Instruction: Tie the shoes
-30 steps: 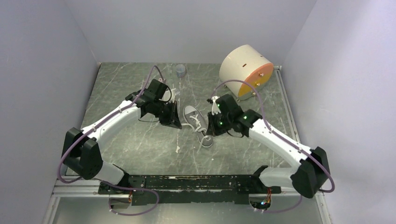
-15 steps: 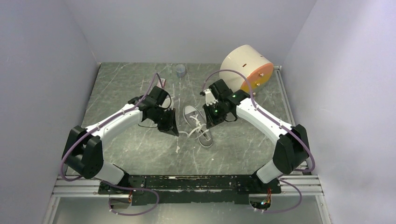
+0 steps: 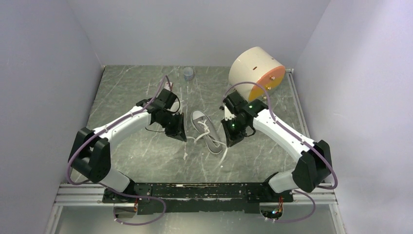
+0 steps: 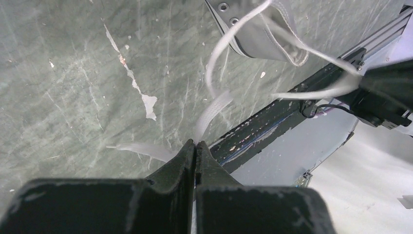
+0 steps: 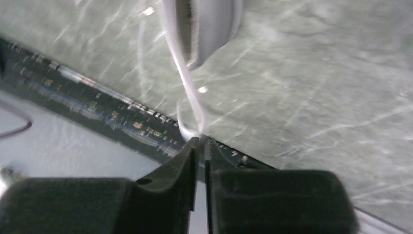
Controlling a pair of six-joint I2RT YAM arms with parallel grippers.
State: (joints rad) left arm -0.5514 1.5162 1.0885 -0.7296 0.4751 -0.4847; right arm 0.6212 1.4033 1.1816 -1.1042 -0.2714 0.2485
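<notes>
The small grey sneaker point(image 3: 205, 129) with white sole lies in the middle of the table between both arms, toe toward the back left. My left gripper point(image 3: 182, 136) sits just left of the shoe, shut on a white lace point(image 4: 210, 109) that runs from its tips point(image 4: 195, 143) up to the shoe's eyelets point(image 4: 253, 34). My right gripper point(image 3: 228, 142) sits just right of the shoe, starting to open on the other white lace point(image 5: 187, 83), which loops from its tips point(image 5: 200, 139) up to the shoe point(image 5: 209, 24). A lace end point(image 3: 221, 158) trails toward the front.
A cream and orange drum point(image 3: 255, 69) lies on its side at the back right. A small grey cup point(image 3: 188, 73) stands at the back centre. The black mounting rail point(image 3: 204, 191) runs along the table's front edge. Walls close in on three sides.
My right gripper has swung back and then forward to the right of the shoe, pulling its lace out. My left gripper has shifted slightly. The shoe has stayed in place.
</notes>
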